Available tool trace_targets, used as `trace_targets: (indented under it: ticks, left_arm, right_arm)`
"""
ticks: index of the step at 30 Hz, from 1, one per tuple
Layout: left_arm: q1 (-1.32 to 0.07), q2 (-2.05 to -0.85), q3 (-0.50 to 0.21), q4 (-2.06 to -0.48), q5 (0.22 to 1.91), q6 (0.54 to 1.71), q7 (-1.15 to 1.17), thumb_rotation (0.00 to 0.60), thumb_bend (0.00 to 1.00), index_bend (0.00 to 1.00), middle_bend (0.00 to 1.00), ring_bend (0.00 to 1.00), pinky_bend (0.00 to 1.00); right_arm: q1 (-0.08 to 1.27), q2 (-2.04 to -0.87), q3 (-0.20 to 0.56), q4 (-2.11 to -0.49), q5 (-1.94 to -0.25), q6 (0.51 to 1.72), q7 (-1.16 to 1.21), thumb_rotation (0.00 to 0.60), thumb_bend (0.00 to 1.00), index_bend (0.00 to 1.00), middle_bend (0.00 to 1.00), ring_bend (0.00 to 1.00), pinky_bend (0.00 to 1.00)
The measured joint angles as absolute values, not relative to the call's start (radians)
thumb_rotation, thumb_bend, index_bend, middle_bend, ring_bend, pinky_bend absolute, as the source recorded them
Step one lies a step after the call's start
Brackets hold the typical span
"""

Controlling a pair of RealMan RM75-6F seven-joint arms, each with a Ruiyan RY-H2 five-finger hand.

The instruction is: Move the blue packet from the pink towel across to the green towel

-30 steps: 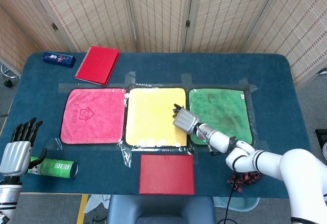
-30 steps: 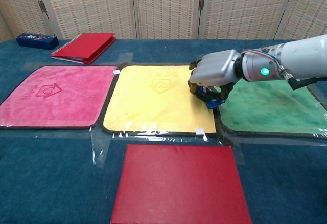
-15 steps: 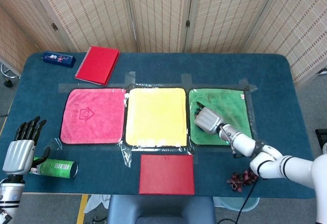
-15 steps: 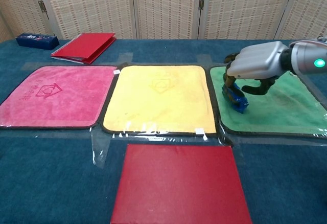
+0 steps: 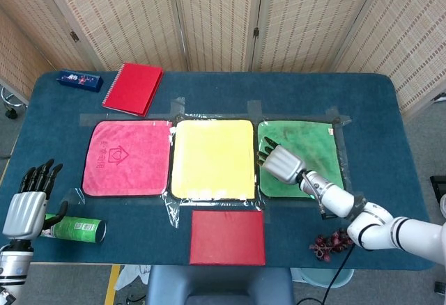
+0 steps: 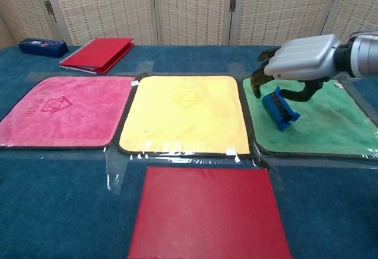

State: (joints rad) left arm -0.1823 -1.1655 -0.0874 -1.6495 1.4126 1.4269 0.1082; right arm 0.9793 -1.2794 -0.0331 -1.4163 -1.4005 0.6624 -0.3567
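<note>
Near the green towel (image 6: 331, 123)'s left edge | blue packet (image 6: 280, 109) lay there, long axis running front-to-back | right hand (image 6: 298, 64) hovered just above, fingers spread, holding nothing | left hand (image 5: 26, 204) far off, also empty

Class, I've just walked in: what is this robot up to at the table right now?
The right robot hand hangs just above the blue packet, which lies on the green towel near its left edge. The fingers are spread and curved over the packet without gripping it, so the packet looks set down. The pink towel and the yellow towel have nothing on them. The left robot hand waits open at the table's near left corner, beside a green can.
</note>
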Motion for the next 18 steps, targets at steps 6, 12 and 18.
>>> trace_targets:
  ticks: [6, 12, 18]
  left_arm:
    - [-0.179, -1.163, -0.085, -1.652, 1.412, 1.427, 0.109, 0.600, 0.45, 0.00, 0.00, 0.00, 0.00]
    - [-0.179, -1.165, -0.085, -1.654, 1.414, 1.426, 0.112, 0.600, 0.45, 0.00, 0.00, 0.00, 0.00]
    - [-0.178, -1.167, -0.084, -1.652, 1.414, 1.425, 0.110, 0.600, 0.45, 0.00, 0.00, 0.00, 0.00]
  right_arm:
    - [0.992, -1.341, -0.019, -1.359, -1.357, 0.617, -0.390, 0.600, 0.69, 0.17, 0.13, 0.18, 0.03]
    - [1.000, -1.381, -0.019, -1.309, -1.341, 0.583, -0.404, 0.600, 0.69, 0.25, 0.18, 0.17, 0.03]
    - [1.008, -1.403, -0.029, -1.266, -1.327, 0.546, -0.425, 0.600, 0.68, 0.34, 0.22, 0.17, 0.03]
